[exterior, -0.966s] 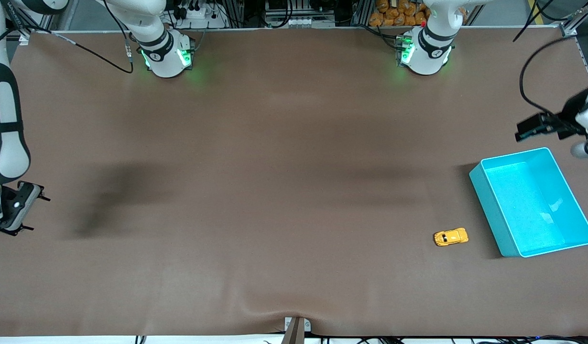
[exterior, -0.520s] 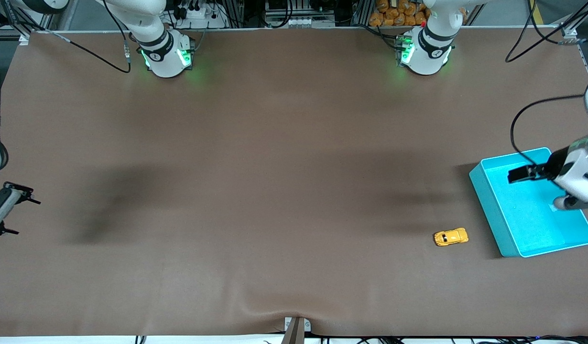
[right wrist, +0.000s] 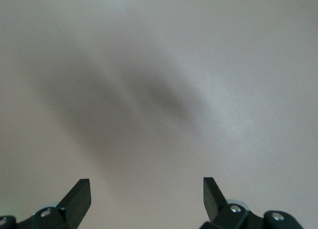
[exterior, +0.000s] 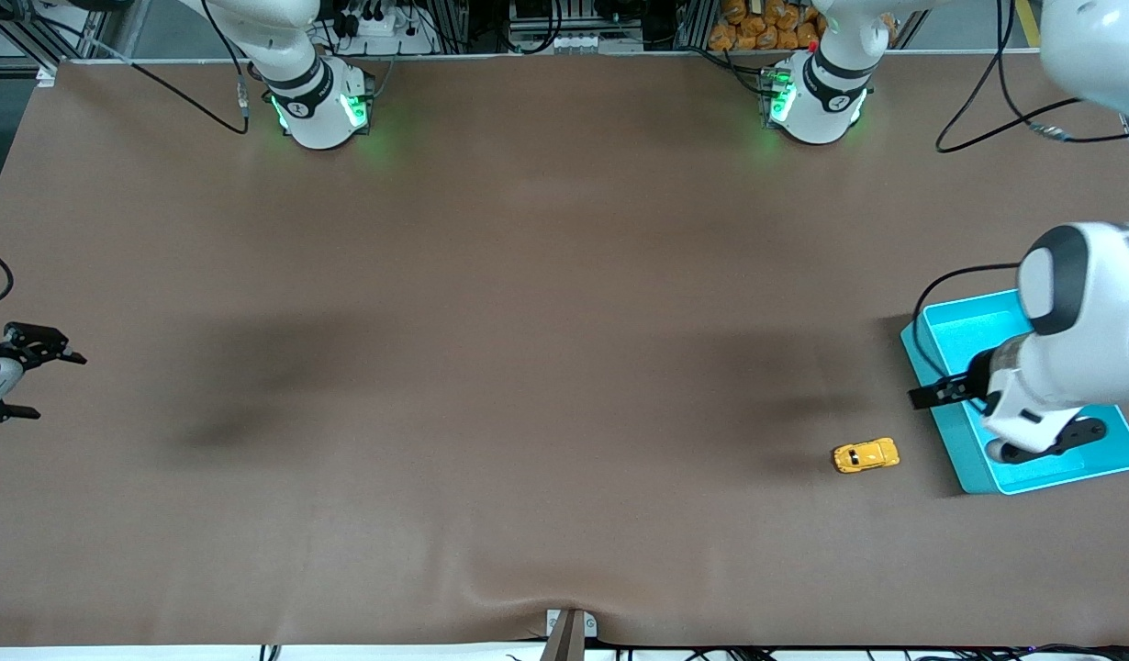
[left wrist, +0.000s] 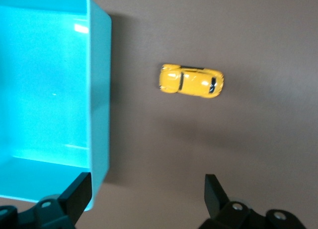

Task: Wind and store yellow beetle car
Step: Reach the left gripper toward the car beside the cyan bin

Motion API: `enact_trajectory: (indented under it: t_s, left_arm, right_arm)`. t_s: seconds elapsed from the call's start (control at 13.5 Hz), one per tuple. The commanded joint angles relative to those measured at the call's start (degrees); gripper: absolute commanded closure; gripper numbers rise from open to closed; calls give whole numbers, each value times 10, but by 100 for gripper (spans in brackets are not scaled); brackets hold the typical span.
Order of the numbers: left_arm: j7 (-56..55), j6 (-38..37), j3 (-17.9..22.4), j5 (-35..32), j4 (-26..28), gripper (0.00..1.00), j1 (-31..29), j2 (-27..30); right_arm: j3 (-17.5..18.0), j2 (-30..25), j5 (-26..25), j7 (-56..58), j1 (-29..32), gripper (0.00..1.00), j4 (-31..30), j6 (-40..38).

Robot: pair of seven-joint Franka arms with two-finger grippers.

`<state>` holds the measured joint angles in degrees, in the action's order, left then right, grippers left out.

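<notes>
The yellow beetle car [exterior: 866,455] stands on its wheels on the brown table, beside the turquoise bin [exterior: 957,450] near the bin's corner closest to the front camera. It also shows in the left wrist view [left wrist: 191,82], next to the bin's wall [left wrist: 99,105]. My left gripper [exterior: 945,393] is open and empty, up in the air over the bin's wall on the car's side; in its wrist view [left wrist: 146,189] one finger is over that wall and the other over bare table. My right gripper [exterior: 55,386] is open and empty over the table's edge at the right arm's end, with only table in its wrist view [right wrist: 146,189].
The bin is empty inside [left wrist: 44,90]. The left arm's white links [exterior: 1078,303] cover much of the bin in the front view. A black cable [exterior: 987,128] hangs over the table's corner at the left arm's end. The arm bases [exterior: 318,106] stand at the back edge.
My left gripper has swung down from just behind the bin to its wall on the car's side. My right gripper has shifted slightly at its edge. The car has not moved.
</notes>
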<state>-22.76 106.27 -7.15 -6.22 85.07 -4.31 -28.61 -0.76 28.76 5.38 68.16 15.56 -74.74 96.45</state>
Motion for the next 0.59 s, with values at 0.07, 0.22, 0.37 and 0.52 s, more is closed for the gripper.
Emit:
enact_trajectory:
  t_s: [0.07, 0.22, 0.37, 0.52]
  left_arm:
    - [-44, 49, 4, -18, -20, 0, 2, -48]
    - [-46, 85, 6, -19, -21, 0, 2, -58]
    - [-83, 115, 6, -18, -19, 0, -4, -64]
    - [-141, 133, 6, -14, -16, 0, -11, -71]
  right_arm:
    - [-3, -61, 0, -107, -21, 0, -6, -25]
    - [-1, -72, 2, -178, -21, 0, -6, -67]
    - [0, -98, 2, -265, -29, 0, -6, -92]
    - [-3, -116, -11, -332, -47, 0, -6, -102]
